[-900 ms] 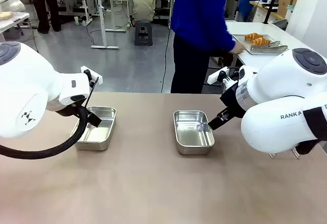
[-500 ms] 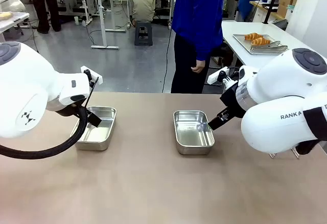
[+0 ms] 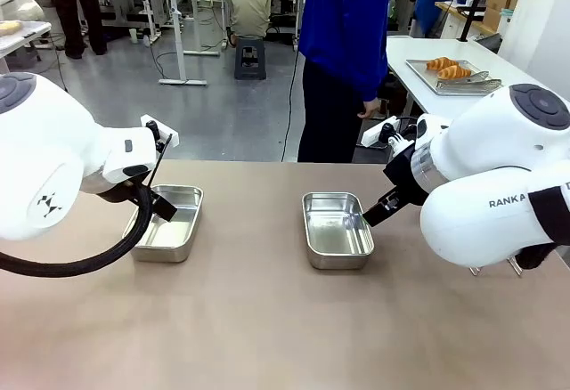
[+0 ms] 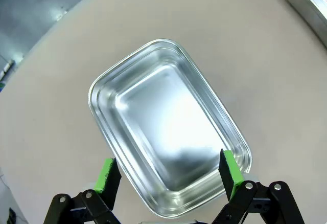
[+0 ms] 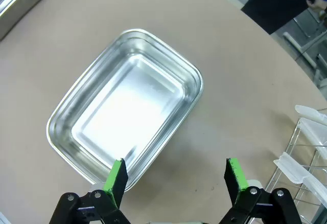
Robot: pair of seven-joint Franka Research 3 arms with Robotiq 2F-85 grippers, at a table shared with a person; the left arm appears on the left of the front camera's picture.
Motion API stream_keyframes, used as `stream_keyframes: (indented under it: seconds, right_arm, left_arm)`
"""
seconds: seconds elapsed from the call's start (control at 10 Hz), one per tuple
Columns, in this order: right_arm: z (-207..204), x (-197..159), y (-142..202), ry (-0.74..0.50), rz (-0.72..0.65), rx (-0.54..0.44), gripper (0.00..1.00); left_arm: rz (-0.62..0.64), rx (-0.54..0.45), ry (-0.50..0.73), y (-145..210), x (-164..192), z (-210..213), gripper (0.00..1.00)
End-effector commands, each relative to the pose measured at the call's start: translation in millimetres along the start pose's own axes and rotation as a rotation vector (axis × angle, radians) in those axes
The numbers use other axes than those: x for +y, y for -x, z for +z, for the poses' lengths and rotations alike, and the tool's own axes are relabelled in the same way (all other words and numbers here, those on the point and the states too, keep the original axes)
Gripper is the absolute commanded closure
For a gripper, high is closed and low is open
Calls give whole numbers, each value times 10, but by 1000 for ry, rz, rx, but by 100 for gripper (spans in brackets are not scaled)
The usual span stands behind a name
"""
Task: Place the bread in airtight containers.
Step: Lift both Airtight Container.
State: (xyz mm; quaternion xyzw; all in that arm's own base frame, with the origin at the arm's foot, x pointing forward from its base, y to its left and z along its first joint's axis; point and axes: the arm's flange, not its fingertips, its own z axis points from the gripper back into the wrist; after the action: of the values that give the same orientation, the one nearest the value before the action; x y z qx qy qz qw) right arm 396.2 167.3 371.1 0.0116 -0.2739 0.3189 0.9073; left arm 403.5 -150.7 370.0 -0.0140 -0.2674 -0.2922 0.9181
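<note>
Left gripper (image 4: 167,160) and right gripper (image 5: 176,162) hung wide open, over the left-edge tub (image 4: 163,116) and at the rim of the mid-table tub (image 5: 127,106) (both shiny steel).

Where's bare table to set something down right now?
Bare table between the left tub and right tub, and the whole near strip in front of both. Crowded: right of the right tub, where the rack stands. Open jaws hang at each tub.
</note>
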Motion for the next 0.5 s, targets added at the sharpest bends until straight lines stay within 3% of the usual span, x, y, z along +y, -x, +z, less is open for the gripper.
stream_keyframes:
  seconds: [0.0, 0.2, 0.3, 0.4]
  right_arm:
    - [0, 0, 0, 0, 0, 0, 0]
    - [709, -350, -400, -5, -41, -79, 0]
    - [1040, -576, -476, -28, -76, -125, 0]
    - [1364, -861, -443, -91, -102, -173, 0]
  left_arm:
    - [0, 0, 0, 0, 0, 0, 0]
    - [19, -68, -10, -335, 453, 598, 0]
    - [6, -81, 27, -433, 690, 897, 0]
    - [-23, -98, 141, -439, 990, 1214, 0]
